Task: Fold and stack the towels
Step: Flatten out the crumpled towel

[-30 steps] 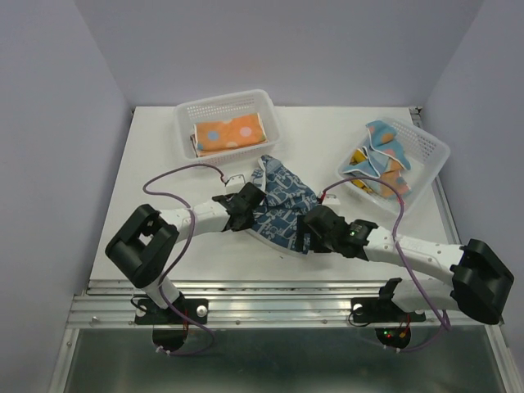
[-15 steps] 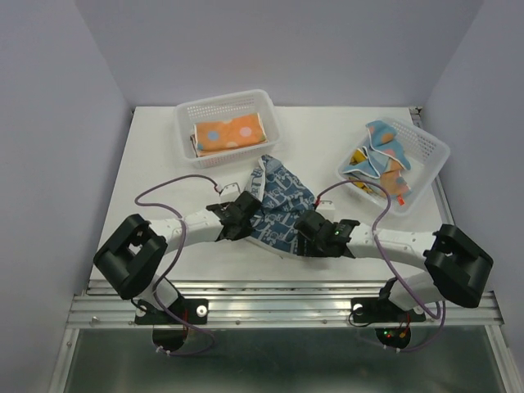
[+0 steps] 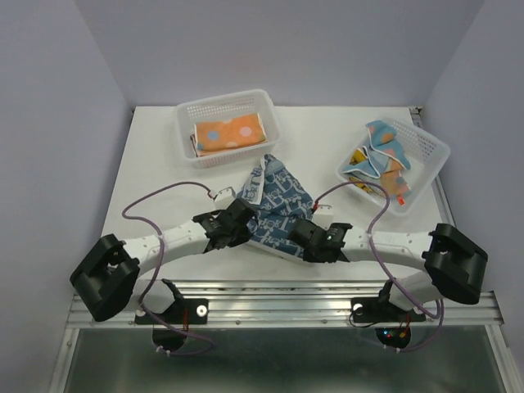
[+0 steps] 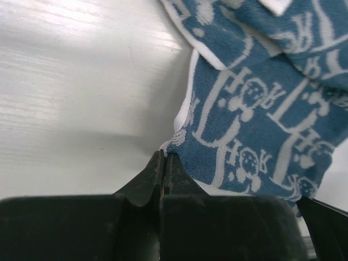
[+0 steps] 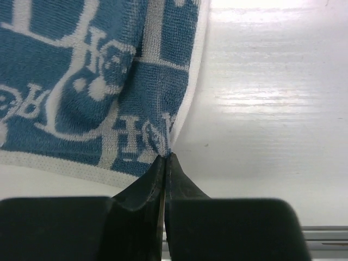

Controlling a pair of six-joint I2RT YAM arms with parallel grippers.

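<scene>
Blue towel (image 3: 277, 201) sits rumpled mid-table (image 3: 155, 180), peak pointing away — its pale lettering is partly readable. Left gripper (image 4: 165, 159) and right gripper (image 5: 165, 157) each pinch a near edge, jaws pressed together.

The soft cloth towel of deep blue (image 3: 274, 201) carries a pale pattern of letters and small figures, with a white hem. My left gripper (image 4: 163, 157) and my right gripper (image 5: 165, 159) are matt black. Beyond that towel to the left, a white perforated plastic basket (image 3: 187, 115) holds an orange folded towel (image 3: 229, 133) with white and light blue dots. Beyond it to the right, a second white basket (image 3: 434, 151) holds light blue cloths (image 3: 378, 155) with orange and yellow spots. The table top (image 3: 155, 180) is white.
</scene>
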